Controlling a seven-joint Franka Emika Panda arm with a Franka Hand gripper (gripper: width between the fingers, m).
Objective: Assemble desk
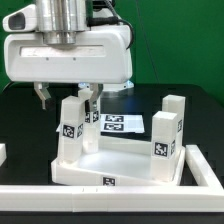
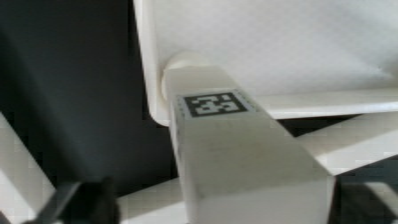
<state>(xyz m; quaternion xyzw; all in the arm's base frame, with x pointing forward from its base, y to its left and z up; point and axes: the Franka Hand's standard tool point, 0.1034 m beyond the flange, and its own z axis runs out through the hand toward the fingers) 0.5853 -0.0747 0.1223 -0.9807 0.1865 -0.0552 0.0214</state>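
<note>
The white desk tabletop lies upside down with its raised rim up. Several white square legs stand in its corner sockets: a near-left leg, one behind it, and two at the exterior view's right. My gripper hangs over the near-left leg, its dark fingers on either side of the leg's top. In the wrist view the tagged leg runs from its socket in the tabletop up between my gripper. The jaws stand apart, with a gap on one side.
The marker board lies flat behind the tabletop. A long white rail runs along the front and another at the exterior view's right. The table surface is black, with a green wall behind.
</note>
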